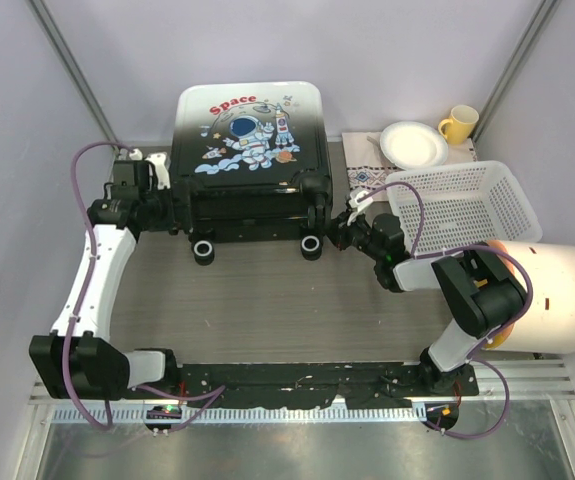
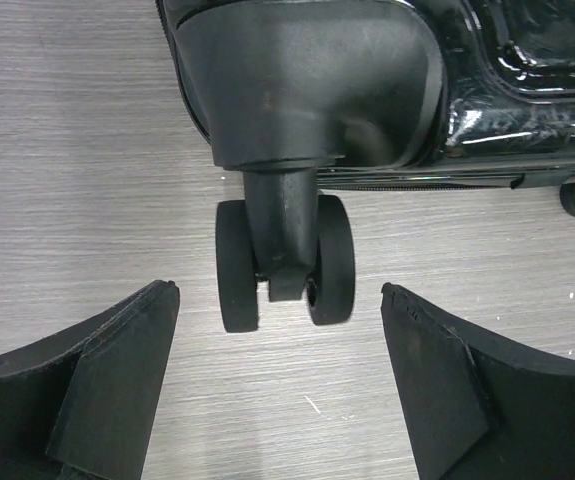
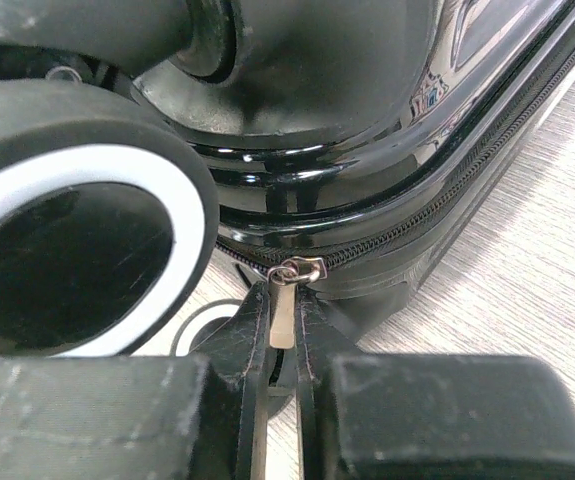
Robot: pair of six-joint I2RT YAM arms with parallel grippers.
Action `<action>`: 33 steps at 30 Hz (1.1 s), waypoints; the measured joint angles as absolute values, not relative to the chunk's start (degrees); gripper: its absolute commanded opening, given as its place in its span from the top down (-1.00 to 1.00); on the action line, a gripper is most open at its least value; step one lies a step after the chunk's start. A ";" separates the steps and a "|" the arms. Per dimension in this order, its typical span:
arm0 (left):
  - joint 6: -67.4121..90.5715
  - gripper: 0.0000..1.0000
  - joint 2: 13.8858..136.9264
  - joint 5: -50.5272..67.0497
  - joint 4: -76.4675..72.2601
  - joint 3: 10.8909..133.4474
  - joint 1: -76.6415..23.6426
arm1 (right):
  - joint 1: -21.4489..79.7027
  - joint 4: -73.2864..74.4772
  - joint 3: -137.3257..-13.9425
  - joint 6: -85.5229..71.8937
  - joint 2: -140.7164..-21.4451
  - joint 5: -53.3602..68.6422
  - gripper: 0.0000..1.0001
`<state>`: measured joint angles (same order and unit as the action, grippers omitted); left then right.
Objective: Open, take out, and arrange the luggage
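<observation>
The luggage [image 1: 252,150], a hard-shell suitcase with an astronaut and red "Space" print, lies flat and closed at the back of the table, wheels toward me. My right gripper [image 1: 344,232] is at its near right corner, shut on the metal zipper pull [image 3: 283,310] beside a white-ringed wheel [image 3: 67,250]; the zipper track [image 3: 437,205] runs up and right. My left gripper [image 1: 172,215] is open and empty at the near left corner. In the left wrist view its fingers [image 2: 117,370] sit apart, just short of a black twin caster [image 2: 285,262].
A white slatted basket [image 1: 467,205] stands right of the suitcase, close behind my right arm. A white plate [image 1: 413,143], a yellow mug [image 1: 459,123] and a patterned cloth [image 1: 365,180] lie at the back right. A large white cylinder [image 1: 557,295] is at the right edge.
</observation>
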<state>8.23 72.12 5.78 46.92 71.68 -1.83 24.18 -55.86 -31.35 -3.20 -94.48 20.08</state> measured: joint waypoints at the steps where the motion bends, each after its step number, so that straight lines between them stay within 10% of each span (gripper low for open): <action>1: 8.21 -0.68 72.38 5.58 46.89 71.68 -1.85 | 24.18 -55.61 -31.42 -3.18 -94.37 20.05 0.99; 7: 8.25 -0.23 76.07 4.97 46.52 71.66 -1.89 | 24.21 -53.98 -31.99 -3.03 -94.11 19.20 0.99; 12: 8.08 1.00 77.34 5.10 45.93 71.70 -2.48 | 24.05 -52.14 -32.27 -2.61 -93.27 18.35 0.99; 33: 0.73 1.00 80.95 11.18 46.59 74.91 6.61 | 14.92 -44.07 -44.16 -0.14 -98.26 28.25 0.99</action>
<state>0.73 80.95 11.18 46.59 74.91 6.61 14.92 -44.07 -44.16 -0.14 -98.26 28.25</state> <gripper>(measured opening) 0.542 0.116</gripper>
